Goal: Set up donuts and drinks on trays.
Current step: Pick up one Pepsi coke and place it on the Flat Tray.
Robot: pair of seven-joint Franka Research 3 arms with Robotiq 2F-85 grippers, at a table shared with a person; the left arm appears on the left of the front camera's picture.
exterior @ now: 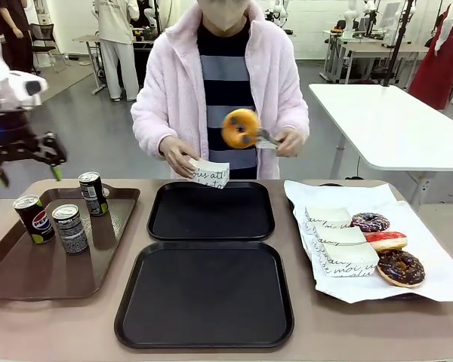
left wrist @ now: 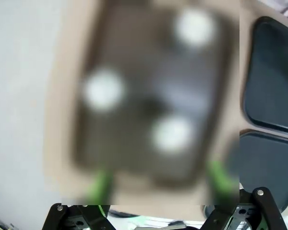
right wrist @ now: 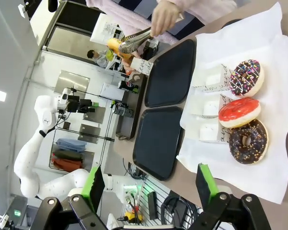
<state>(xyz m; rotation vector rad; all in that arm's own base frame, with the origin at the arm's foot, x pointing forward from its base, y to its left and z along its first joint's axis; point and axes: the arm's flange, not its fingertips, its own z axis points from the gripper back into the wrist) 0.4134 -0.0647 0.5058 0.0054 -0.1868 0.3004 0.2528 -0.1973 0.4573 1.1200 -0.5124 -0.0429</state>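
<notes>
Left hand [exterior: 28, 176] of the robot hangs open over the left end of the surface [exterior: 60, 332], green fingers [exterior: 57, 172] spread wide with nothing between them. It hovers just above and behind a brown tray [exterior: 7, 283]. Three cans stand upright on it: a Pepsi can [exterior: 34, 219], a grey can [exterior: 70, 228] just beside it, and a third can [exterior: 93, 194] farther back. The wrist view looks straight down on three pale can tops, too blurred to tell apart. That pose suits a straight drop onto a can, likely the next move.

Right hand [right wrist: 150, 184] is open too and holds nothing. It is up above the right end, looking down on a white paper sheet [exterior: 438, 279]. Three donuts lie in a row there: a sprinkled one [exterior: 370, 222], a red-iced one [exterior: 385, 240] and a chocolate one [exterior: 400, 268], next to folded paper holders [exterior: 340, 245].

Both black trays sit bare in the middle, the far tray [exterior: 211, 211] and the near tray [exterior: 204, 294], so no place is set yet.

Across the surface the person grips tongs [exterior: 266, 139] clamped on a glazed donut [exterior: 240, 128], lifted over the far tray. The person's other hand [exterior: 177, 154] holds a paper holder [exterior: 209, 173] just below it, probably to take the donut without touching its icing.
</notes>
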